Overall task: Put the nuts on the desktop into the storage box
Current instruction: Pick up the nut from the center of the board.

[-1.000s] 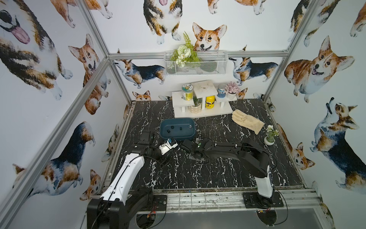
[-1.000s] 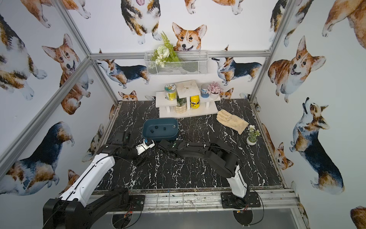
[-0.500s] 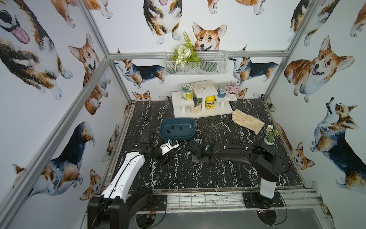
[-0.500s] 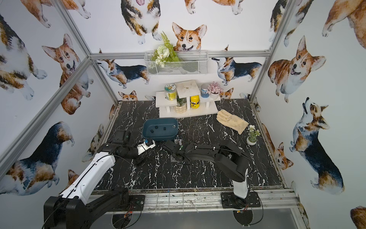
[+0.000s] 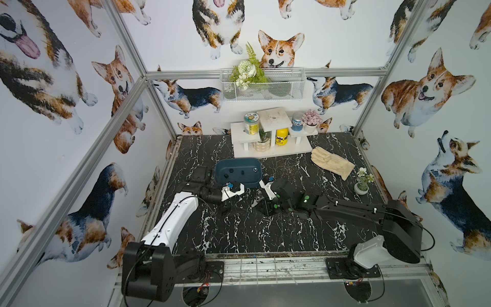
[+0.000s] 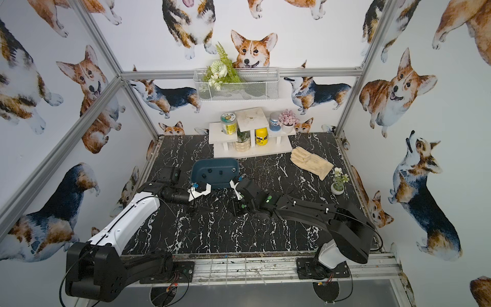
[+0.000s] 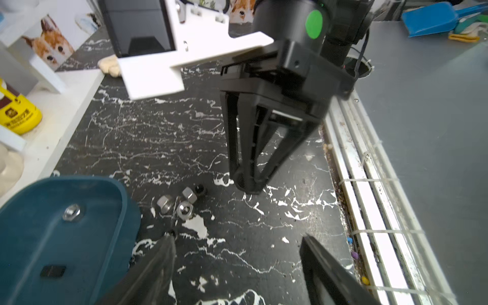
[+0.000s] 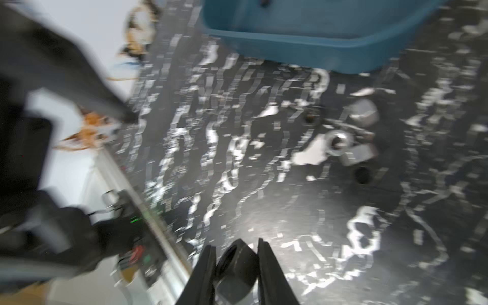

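Left gripper (image 7: pixel 237 239): jaws spread wide, empty, tips low over the desktop (image 5: pixel 265 239), next to a corner of the storage box (image 7: pixel 124 203). A small black nut (image 7: pixel 172 233) lies right at one fingertip; can't tell if they touch.

The storage box sits on the desktop, nearer the arms than the white shelf stand (image 5: pixel 273 152) and apart from it. Both grippers are just off its near wall. Both top views show three dark nuts (image 5: pixel 231 170) and one boxed silver nut (image 5: pixel 255 169) inside.

Loose cluster on the desktop, just outside the box's near right corner: three silver nuts (image 7: pixel 184 210) bunched together, plus a dark loose nut (image 7: pixel 200 188) beside them.

Right gripper (image 8: pixel 236 244): fingers clenched on a held black nut (image 8: pixel 237 261). It points down, tip close to the desktop, near the cluster. The right wrist view is motion-blurred.

Farther right, a cream glove (image 5: pixel 332 162) lies flat on the desktop. A small potted plant (image 5: pixel 362 186) stands near the right edge.
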`<state>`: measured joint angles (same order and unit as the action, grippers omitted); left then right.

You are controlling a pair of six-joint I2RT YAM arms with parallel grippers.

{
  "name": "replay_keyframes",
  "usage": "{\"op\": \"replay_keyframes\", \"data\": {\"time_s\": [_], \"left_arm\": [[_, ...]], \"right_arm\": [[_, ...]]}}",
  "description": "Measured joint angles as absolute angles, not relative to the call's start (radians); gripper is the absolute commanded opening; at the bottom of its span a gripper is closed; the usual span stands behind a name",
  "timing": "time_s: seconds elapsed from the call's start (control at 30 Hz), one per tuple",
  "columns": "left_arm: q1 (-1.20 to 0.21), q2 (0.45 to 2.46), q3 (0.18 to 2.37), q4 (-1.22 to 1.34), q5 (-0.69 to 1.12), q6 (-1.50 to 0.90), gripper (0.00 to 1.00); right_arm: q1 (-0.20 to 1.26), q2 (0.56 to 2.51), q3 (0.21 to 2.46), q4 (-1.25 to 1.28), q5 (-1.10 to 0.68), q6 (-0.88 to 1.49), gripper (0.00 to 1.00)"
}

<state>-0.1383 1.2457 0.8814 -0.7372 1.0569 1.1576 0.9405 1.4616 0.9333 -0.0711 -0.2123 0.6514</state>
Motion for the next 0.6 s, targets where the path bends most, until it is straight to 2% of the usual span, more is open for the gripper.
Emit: {"op": "replay_keyframes", "data": {"time_s": [0.37,0.6], "left_arm": [[-0.253,1.314,0.959,-0.787,1.13,1.253,0.8],[-0.294,1.326,0.965,-0.812,1.137,1.275,0.73]], "right_arm": [[0.916,1.365,0.857,0.102,-0.371,0.651,0.12],[0.913,1.348,0.839,0.155,-0.4,0.673,0.12]]}}
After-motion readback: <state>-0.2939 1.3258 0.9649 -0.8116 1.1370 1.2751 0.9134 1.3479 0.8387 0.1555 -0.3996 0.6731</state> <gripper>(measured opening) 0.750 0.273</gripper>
